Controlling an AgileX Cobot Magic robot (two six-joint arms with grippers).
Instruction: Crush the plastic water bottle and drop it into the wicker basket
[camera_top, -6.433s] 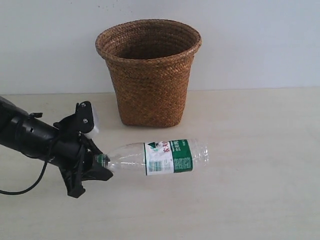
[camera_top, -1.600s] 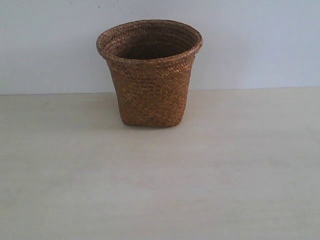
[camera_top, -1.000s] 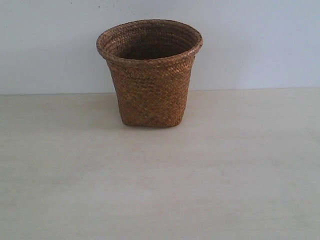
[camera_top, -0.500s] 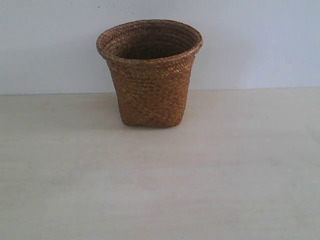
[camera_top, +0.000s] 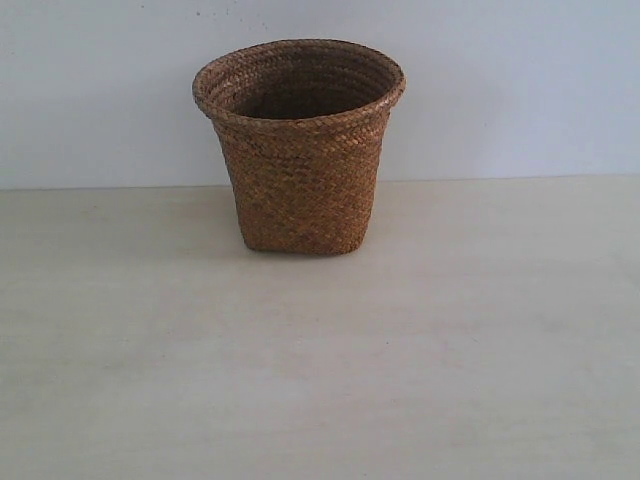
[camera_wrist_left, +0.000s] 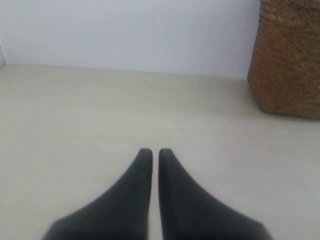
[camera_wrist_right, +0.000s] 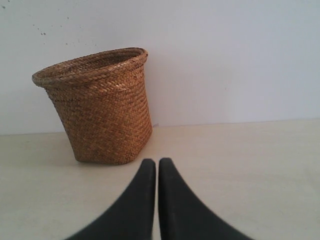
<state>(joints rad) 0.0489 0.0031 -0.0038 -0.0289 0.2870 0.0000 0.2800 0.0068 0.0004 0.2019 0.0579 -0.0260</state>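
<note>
The brown wicker basket (camera_top: 300, 150) stands upright at the back of the table by the wall. It also shows in the left wrist view (camera_wrist_left: 287, 60) and the right wrist view (camera_wrist_right: 100, 115). The plastic water bottle is out of view in every frame; the basket's inside is too dark to see into. My left gripper (camera_wrist_left: 151, 152) is shut over bare tabletop, with nothing between its fingers. My right gripper (camera_wrist_right: 152, 162) is shut too, holding nothing, in front and well to the right of the basket. Neither arm appears in the exterior view.
The pale wooden table (camera_top: 320, 360) runs across the exterior view. A plain white wall (camera_top: 520, 80) stands right behind the basket.
Over the last second and a half nothing has moved. Compared with 6.4 s ago, the bottle and the left arm that held its cap end are gone from the exterior view.
</note>
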